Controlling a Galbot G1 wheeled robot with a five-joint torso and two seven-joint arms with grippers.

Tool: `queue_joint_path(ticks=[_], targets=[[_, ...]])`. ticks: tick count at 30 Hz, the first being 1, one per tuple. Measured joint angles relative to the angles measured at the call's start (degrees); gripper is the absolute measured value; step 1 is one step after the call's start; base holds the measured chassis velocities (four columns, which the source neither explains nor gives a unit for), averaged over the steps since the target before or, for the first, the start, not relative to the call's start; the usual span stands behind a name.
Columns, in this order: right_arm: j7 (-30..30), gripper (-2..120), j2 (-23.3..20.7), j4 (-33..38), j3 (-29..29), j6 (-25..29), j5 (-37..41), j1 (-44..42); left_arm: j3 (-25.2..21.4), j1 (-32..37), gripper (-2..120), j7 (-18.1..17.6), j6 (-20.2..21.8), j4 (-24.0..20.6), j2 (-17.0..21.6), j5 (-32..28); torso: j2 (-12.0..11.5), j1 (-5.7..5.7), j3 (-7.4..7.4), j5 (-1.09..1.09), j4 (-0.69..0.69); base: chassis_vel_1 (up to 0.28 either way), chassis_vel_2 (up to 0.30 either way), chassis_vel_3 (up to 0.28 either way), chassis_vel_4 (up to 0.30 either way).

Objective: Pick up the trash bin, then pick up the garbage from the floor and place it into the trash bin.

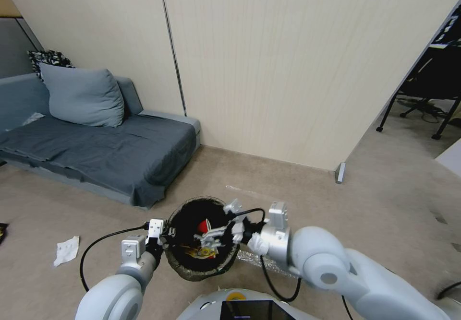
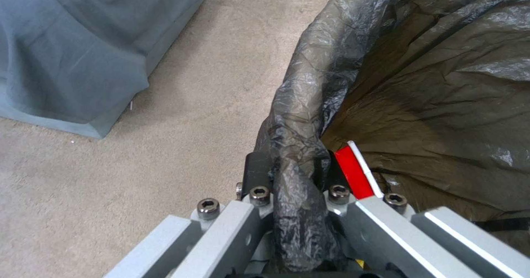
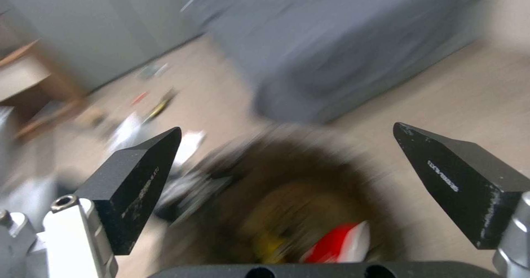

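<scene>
Here the trash bin [image 1: 201, 236] is being held off the floor [image 1: 384, 205] by its bag-lined rim, which is being clamped in the left claw [image 2: 295, 174]. The right claw [image 1: 218, 236] is being hung released directly over the bin's mouth, above the red-and-white packet [image 1: 203, 226] and yellow wrapper [image 1: 199, 252] inside. A crumpled tissue [image 1: 66, 250] is lying on the carpet well off to the left, nearer the bin-holding arm.

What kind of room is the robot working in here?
Probably a living room or lounge area: a grey sofa bed with a cushion stands against a pale panelled wall, and the floor is beige carpet.
</scene>
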Motion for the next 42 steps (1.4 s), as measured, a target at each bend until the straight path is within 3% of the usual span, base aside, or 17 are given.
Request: queue_joint_path(ticks=[6, 9, 11, 16, 19, 21, 22, 23, 26, 28, 30, 34, 38, 42], targets=[[-1.12, 100, -1.19, 0.0, 9.7, 3.0, -5.23, -3.28, -0.01, -0.27, 2, 0.03, 0.0, 0.0, 0.0, -0.01, 0.0, 0.0, 0.0, 0.0, 0.01, 0.0, 0.0, 0.0, 0.0], [-4.29, 100, -1.19, 0.0, 20.27, 5.74, -11.92, -9.86, 0.02, -0.83, 2, 0.05, 0.0, 0.0, -0.08, -0.27, 0.0, 0.0, 0.0, -0.01, 0.0, 0.0, 0.0, 0.0, 0.0], [-4.56, 100, -0.98, 0.0, 21.79, 6.08, -12.68, -11.06, 0.06, -0.98, 2, 0.05, 0.0, 0.0, -0.1, -0.33, 0.0, 0.0, 0.0, -0.01, -0.01, 0.0, 0.0, 0.0, 0.0], [-5.53, 100, 1.04, 0.0, 30.27, 7.97, -16.9, -19.72, 0.17, -1.63, 2, 0.07, 0.0, 0.0, -0.09, -0.61, 0.0, 0.0, 0.0, 0.0, -0.01, 0.0, 0.0, 0.0, 0.0], [-5.76, 100, 1.69, 0.0, 32.38, 8.49, -17.93, -22.16, 0.16, -1.73, 2, 0.06, 0.0, 0.0, -0.04, -0.66, 0.0, 0.0, 0.0, 0.0, -0.01, 0.0, 0.0, 0.0, 0.0], [-6.49, 100, 4.75, -0.01, 38.86, 10.25, -22.26, -29.69, 0.05, -2.07, 2, 0.05, 0.0, 0.0, -0.01, -0.99, 0.0, 0.0, 0.0, 0.01, -0.05, 0.0, 0.0, 0.0, 0.0], [-6.63, 100, 5.66, -0.01, 40.15, 10.88, -24.26, -31.38, 0.04, -2.2, 2, 0.06, 0.0, 0.0, -0.02, -1.11, 0.0, 0.0, 0.0, -0.01, 0.02, 0.0, 0.0, 0.0, 0.0], [-6.63, 100, 5.66, -0.01, 40.15, 10.88, -24.26, -31.38, 0.04, -2.2, 2, 0.06, 0.0, 0.0, -0.02, -1.11, 0.0, 0.0, 0.0, -0.01, 0.02, 0.0, 0.0, 0.0, 0.0], [-6.47, 100, 11.34, -0.02, 42.83, 14.64, -37.0, -36.97, -0.14, -2.14, 2, 0.0, 0.0, 0.0, -0.33, -1.15, 0.0, 0.0, 0.0, -0.02, 0.0, 0.0, 0.0, 0.0, 0.0], [-6.83, 100, 12.59, -0.02, 42.85, 16.17, -40.4, -38.13, -0.27, -2.09, 2, 0.01, 0.0, 0.0, -0.35, -1.14, 0.0, 0.0, 0.0, -0.02, 0.0, 0.0, 0.0, 0.0, 0.0], [-7.61, 100, 18.76, -1.08, 42.37, 21.19, -49.41, -42.66, -0.77, -2.0, 2, -0.02, 0.0, 0.0, -0.39, -1.14, 0.0, 0.0, 0.0, -0.01, 0.0, 0.0, 0.0, 0.0, 0.0], [-9.27, 100, 23.55, -2.1, 42.66, 23.97, -54.41, -45.56, -0.9, -1.74, 2, -0.02, 0.0, 0.0, -0.64, -0.83, 0.0, 0.0, 0.0, 0.0, -0.01, 0.0, 0.0, 0.0, 0.0], [-12.55, 100, 31.9, -3.14, 41.97, 29.37, -62.94, -50.19, -1.18, -0.92, 2, -0.13, 0.0, 0.0, -2.33, 0.36, 0.0, 0.0, 0.0, -0.01, 0.01, 0.0, 0.0, 0.0, 0.0], [-13.47, 100, 34.87, -3.98, 40.07, 34.07, -68.43, -52.65, -1.23, -0.89, 2, -0.23, 0.0, 0.0, -3.26, 1.18, 0.0, 0.0, 0.0, -0.01, 0.01, 0.0, 0.0, 0.0, 0.0]])
